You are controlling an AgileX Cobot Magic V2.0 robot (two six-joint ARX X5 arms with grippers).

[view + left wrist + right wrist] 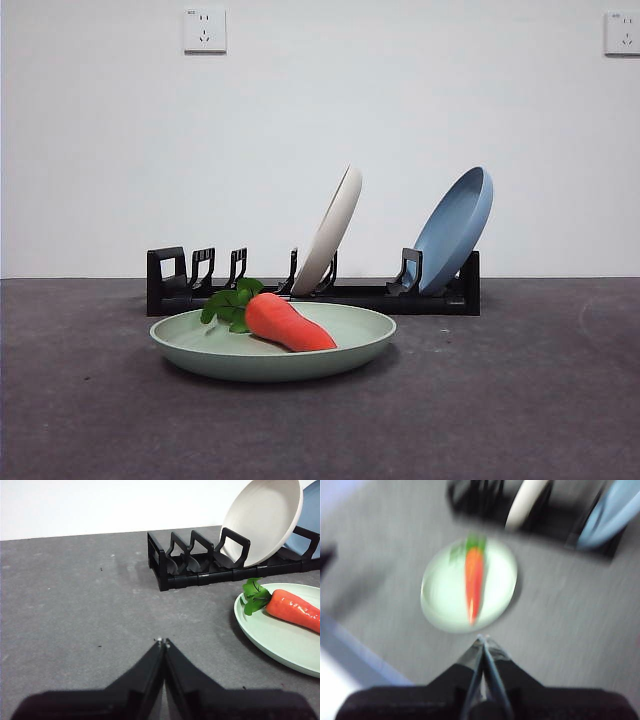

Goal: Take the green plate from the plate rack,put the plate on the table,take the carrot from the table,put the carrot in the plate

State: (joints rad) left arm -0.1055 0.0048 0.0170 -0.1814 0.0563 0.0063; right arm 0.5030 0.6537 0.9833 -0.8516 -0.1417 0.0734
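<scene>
The green plate [270, 350] lies flat on the table [520, 400] in front of the plate rack [310, 292]. The carrot [285, 322] lies in the plate, leaves toward the rack. My left gripper [163, 642] is shut and empty, low over the table beside the plate [280, 635] and carrot [295, 611]. My right gripper [482, 639] is shut and empty, high above the table, with the plate [445, 595] and carrot [474, 580] below and ahead of it; that view is blurred. Neither gripper shows in the front view.
A cream-white plate [330, 230] and a blue plate [455, 230] lean in the rack's slots. The rack's left slots [205, 268] hold nothing. A white wall stands behind the table.
</scene>
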